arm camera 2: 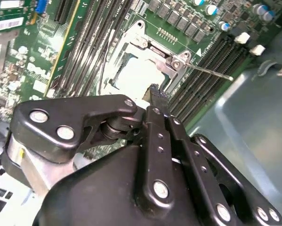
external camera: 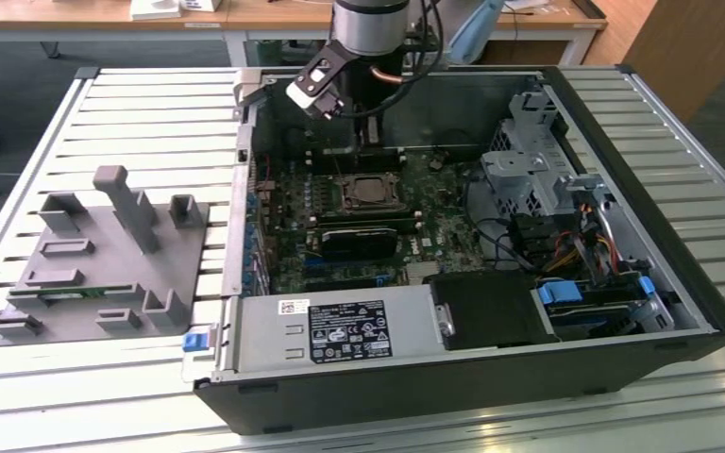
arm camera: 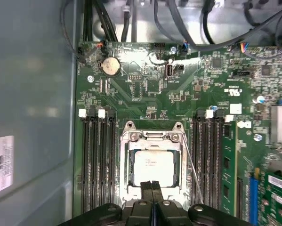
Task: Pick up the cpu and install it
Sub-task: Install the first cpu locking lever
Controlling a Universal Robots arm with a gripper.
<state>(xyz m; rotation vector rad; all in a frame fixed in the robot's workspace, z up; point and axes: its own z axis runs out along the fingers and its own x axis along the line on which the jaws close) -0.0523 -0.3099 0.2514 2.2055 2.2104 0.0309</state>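
One chip: the cpu (arm camera: 153, 165) lies flat inside the socket (arm camera: 152, 141) frame on the motherboard (arm camera: 145, 89), also seen in the exterior view (external camera: 365, 192).
Gripper: (arm camera: 152, 184) fingers pressed together with nothing between them, tips just over the cpu's near edge.
Seating: looks square in the frame, but whether it is fully down I cannot tell.
Risk, scrape: closed tips dragging across the lid could shift the chip off its seat.
Risk, pins: any push on a tilted chip could bend socket contacts.
Risk, lever: the thin latch wire (arm camera: 191, 169) stands just beside the frame and could snag a finger.
Risk, slots: memory slots (arm camera: 99, 160) flank the socket closely.
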